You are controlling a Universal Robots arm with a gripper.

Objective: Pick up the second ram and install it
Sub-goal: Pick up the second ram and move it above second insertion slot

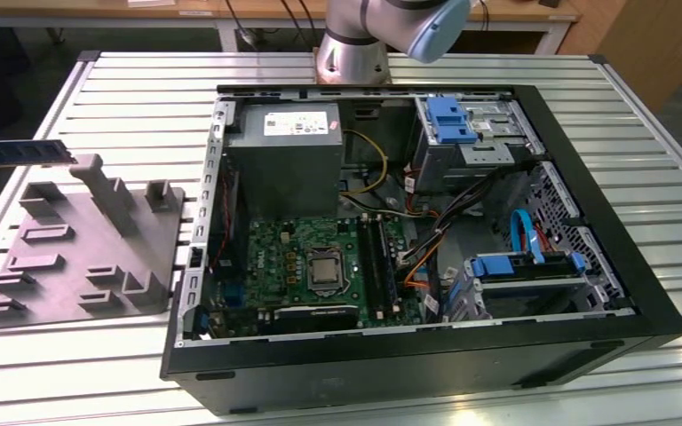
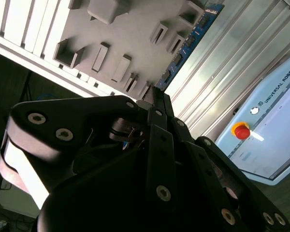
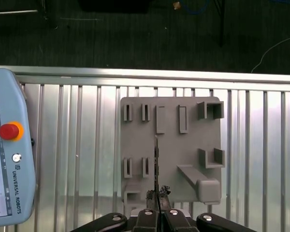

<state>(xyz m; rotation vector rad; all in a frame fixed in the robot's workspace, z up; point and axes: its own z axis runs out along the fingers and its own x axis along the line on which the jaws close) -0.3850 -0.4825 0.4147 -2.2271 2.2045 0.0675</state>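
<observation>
Hand is pinched shut on one end of the second ram, holding it edge-on over the grey fixture tray, well apart from the open PC case. I judge the stick light, stiff, thin & fragile. Best grip imo: short end, w/ pads on the flat faces, off the contacts.
</observation>
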